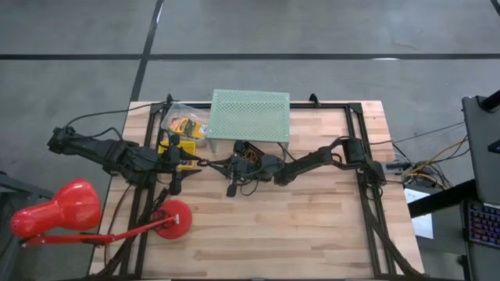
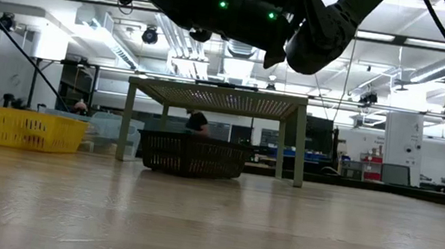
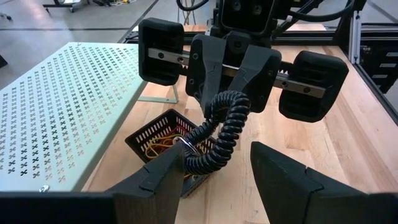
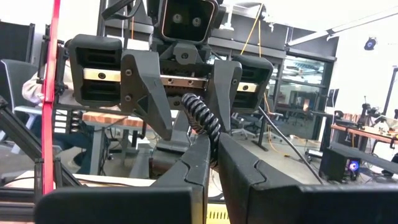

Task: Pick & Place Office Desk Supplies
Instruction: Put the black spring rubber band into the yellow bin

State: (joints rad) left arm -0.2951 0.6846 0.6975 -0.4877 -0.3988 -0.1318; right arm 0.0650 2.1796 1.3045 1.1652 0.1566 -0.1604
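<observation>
Above the wooden table (image 1: pixel 312 226), both grippers meet facing each other: the right gripper (image 3: pixel 225 106) is pinched shut on a black coiled cord (image 3: pixel 214 134), which hangs between the spread fingers of the left gripper (image 4: pixel 189 121), to the left of a dark mesh basket (image 3: pixel 152 132) of coloured rubber bands (image 3: pixel 163 142)

A red desk lamp (image 1: pixel 62 212) sits near the green perforated stand (image 1: pixel 250 115).
</observation>
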